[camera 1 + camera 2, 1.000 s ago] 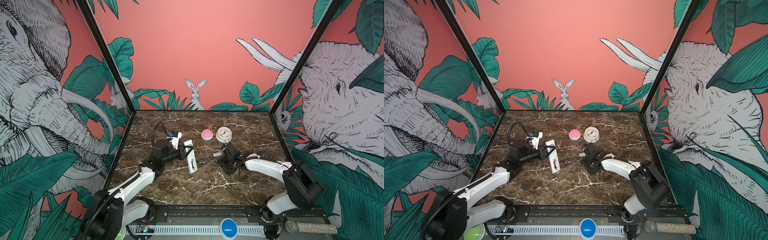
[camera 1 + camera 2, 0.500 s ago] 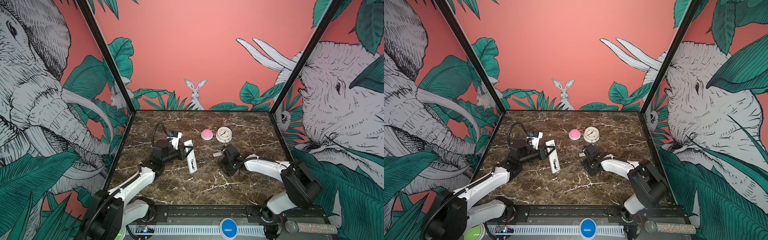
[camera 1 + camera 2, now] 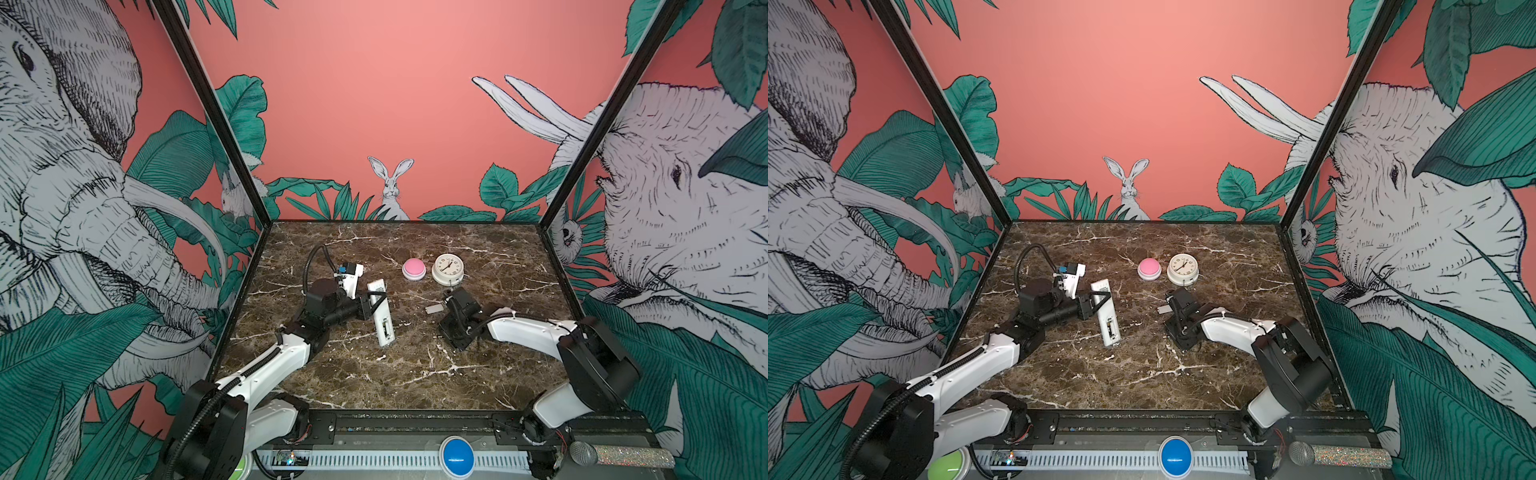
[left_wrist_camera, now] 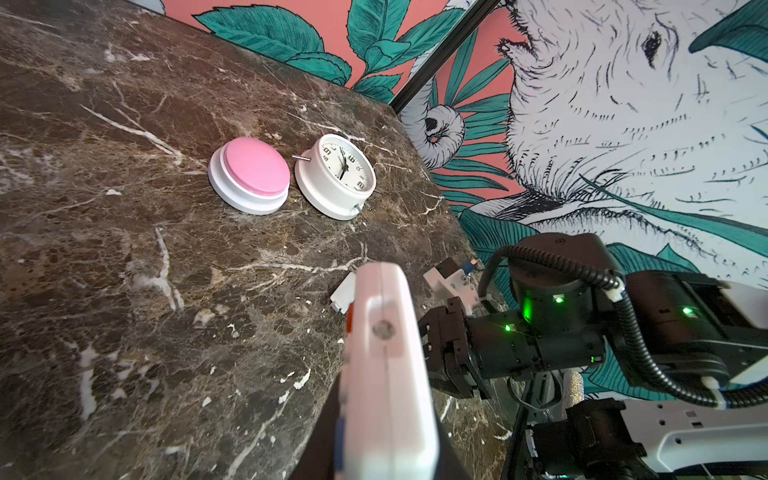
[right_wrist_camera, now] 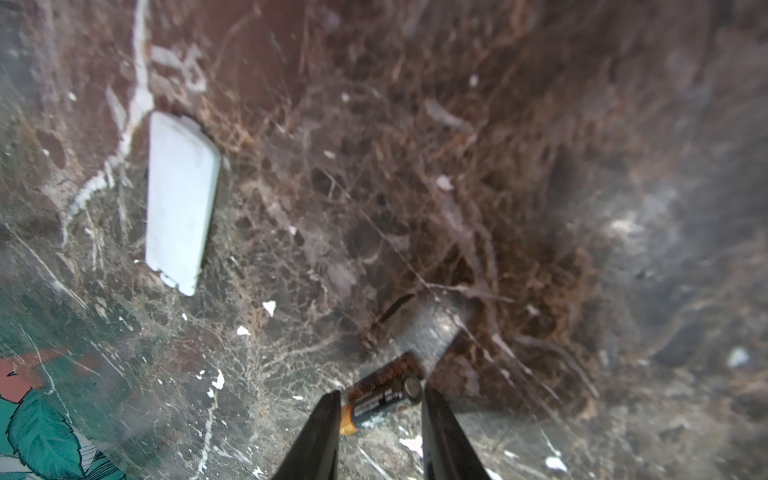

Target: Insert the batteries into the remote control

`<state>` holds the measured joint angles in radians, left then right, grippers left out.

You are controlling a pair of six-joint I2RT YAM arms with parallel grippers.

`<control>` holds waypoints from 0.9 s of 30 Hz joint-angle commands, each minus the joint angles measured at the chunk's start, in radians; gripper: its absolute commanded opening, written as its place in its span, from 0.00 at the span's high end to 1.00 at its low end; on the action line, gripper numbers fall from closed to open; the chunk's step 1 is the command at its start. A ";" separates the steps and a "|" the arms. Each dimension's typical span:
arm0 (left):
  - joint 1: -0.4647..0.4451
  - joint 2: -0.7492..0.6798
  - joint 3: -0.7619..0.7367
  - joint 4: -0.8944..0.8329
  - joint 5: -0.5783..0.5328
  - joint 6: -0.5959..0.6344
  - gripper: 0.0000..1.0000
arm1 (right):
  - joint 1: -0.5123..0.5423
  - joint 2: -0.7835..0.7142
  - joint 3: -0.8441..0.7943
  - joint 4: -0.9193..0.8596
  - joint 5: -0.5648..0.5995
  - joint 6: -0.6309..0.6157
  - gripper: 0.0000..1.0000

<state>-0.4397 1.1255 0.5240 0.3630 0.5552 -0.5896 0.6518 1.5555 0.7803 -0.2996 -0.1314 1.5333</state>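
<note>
right gripper (image 5: pixel 380 397) has narrowed round a battery (image 5: pixel 376 401) on the marble (image 5: pixel 498 166) right of centre, firm pinch i cannot tell; left gripper (image 3: pixel 375 300) clenches the remote control (image 3: pixel 385 332) left of centre, bay open, seemingly empty

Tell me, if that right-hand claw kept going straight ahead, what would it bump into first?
The right gripper would most likely meet the battery lying between its fingertips first, with the marble tabletop right beneath it. Depth is hard to judge here.
</note>
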 commanded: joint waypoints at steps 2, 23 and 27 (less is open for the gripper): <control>0.006 -0.011 -0.010 0.048 -0.008 0.010 1.00 | -0.006 0.066 -0.019 -0.038 0.029 0.068 0.71; 0.006 -0.029 -0.003 -0.024 -0.066 0.031 1.00 | -0.009 0.132 0.045 -0.195 0.135 -0.425 0.92; 0.006 0.007 0.016 -0.064 -0.082 0.029 1.00 | -0.009 0.157 0.081 -0.179 0.100 -0.510 0.93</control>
<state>-0.4397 1.1198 0.5087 0.3275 0.4889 -0.5709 0.6525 1.6428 0.8818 -0.3786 -0.1009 1.1213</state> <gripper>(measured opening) 0.215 0.098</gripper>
